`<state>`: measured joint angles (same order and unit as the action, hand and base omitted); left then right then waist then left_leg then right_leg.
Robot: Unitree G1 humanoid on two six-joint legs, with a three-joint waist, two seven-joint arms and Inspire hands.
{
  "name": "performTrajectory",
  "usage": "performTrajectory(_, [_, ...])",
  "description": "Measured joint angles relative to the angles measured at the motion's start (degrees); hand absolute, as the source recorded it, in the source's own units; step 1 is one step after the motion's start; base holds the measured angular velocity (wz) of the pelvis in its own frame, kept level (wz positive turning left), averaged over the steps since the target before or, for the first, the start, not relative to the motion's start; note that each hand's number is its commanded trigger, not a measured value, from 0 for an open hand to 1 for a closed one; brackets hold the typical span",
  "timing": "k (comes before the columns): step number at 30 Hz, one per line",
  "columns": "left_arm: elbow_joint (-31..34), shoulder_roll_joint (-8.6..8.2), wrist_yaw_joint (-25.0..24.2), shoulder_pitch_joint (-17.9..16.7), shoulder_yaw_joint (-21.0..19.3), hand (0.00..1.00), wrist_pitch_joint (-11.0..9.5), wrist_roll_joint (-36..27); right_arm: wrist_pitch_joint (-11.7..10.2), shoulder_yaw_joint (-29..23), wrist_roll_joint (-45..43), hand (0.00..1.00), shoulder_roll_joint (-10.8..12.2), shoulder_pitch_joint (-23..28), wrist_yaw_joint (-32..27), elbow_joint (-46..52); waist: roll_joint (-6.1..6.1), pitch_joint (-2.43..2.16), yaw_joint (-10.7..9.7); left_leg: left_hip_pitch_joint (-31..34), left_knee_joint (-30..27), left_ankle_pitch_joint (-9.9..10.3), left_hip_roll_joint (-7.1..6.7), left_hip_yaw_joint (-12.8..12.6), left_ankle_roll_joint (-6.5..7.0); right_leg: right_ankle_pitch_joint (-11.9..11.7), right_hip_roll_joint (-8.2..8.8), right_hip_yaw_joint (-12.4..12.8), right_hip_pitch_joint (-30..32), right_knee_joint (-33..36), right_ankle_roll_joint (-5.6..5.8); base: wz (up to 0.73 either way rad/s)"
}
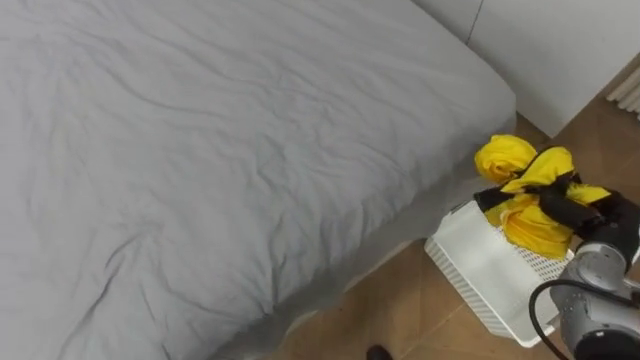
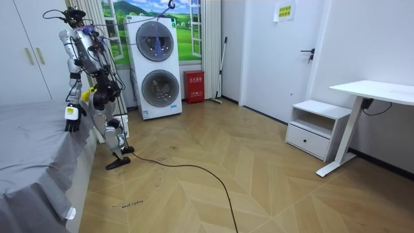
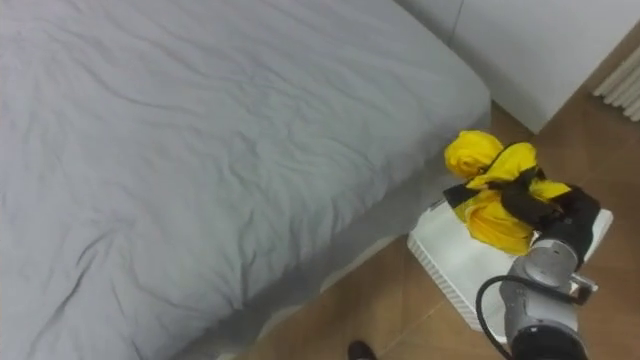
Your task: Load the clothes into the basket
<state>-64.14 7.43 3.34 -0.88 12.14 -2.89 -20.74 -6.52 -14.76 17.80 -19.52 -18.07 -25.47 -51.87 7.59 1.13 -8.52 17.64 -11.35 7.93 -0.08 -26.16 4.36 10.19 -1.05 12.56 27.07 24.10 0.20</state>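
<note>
Nearest is the right hand (image 1: 598, 212), entering at the lower right of the left eye view. Its dark fingers (image 1: 560, 195) are curled round a bunched yellow garment (image 1: 525, 225) with black trim, so the garment is held and not yet let go. Just below the fingers sits the white slatted basket (image 1: 480, 268) on the wood floor (image 1: 400, 310), and the bundle's underside appears to touch its rim (how far inside it lies cannot be told). Left of the fingers spreads the bed (image 1: 200, 150) under a creased grey sheet; beyond them stands a white wardrobe front (image 1: 560, 50). Room view next: the robot stands between the bed and a stacked washer and dryer (image 2: 157, 68); its left hand (image 2: 72, 122) hangs at the mattress edge, well apart from the right fingers, too small to tell whether open or closed.
</note>
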Motion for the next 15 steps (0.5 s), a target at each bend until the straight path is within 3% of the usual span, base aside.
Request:
performTrajectory(5, [0.1, -0.05, -0.1, 1.0, 0.9, 0.0, 0.0, 0.0, 0.0, 0.0, 0.3, 0.0, -0.4, -0.1, -2.1, -0.3, 0.38, -0.04, 1.0, 1.2, 0.0, -0.2, -0.63, 0.3, 0.28, 0.3, 0.22, -0.2, 1.4, 0.8, 0.06, 0.05])
performTrajectory(15, [0.3, -0.09, -0.1, 1.3, 2.5, 0.0, -0.2, -1.3, 0.0, 0.0, 0.3, 0.0, -0.6, -0.6, -4.5, -1.6, 0.85, -0.12, 1.0, 1.7, -0.1, -0.3, -0.82, 0.4, 0.44, 1.0, 0.94, -0.6, 2.1, 1.8, 0.31, 0.02])
